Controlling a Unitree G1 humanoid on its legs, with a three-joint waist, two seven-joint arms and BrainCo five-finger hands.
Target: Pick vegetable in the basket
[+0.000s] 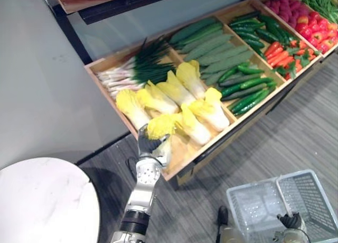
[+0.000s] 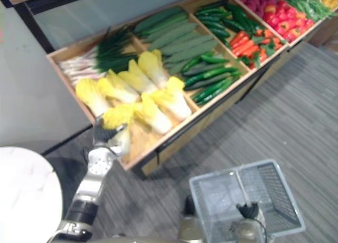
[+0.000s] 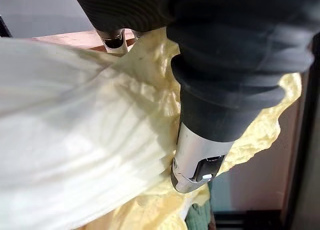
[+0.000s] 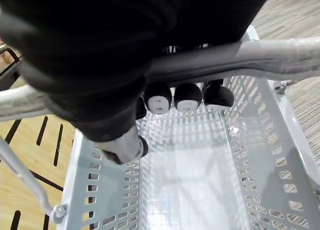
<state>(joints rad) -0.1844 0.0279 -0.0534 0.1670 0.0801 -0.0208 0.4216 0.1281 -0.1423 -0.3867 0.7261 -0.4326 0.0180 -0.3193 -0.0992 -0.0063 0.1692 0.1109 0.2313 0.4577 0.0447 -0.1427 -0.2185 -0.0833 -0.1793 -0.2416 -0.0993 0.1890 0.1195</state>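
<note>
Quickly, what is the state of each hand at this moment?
Left hand: closed around a yellow cabbage.
Right hand: closed around the basket handle.

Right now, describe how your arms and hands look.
Left arm: jointed silver-grey segments, black band low down. Left hand: dark ribbed cover, silver finger with a dark inset. Right hand: same dark cover, rounded dark fingertips with pale spots.

Display tray (image 1: 182,153), left compartment: scallions (image 1: 132,71) at back, cabbages (image 1: 174,103) in front; cucumbers (image 1: 245,90) mid-tray. Basket (image 1: 317,201) hanging from right hand before tray, rightward; round tabletop (image 1: 45,201) before its left end.
</note>
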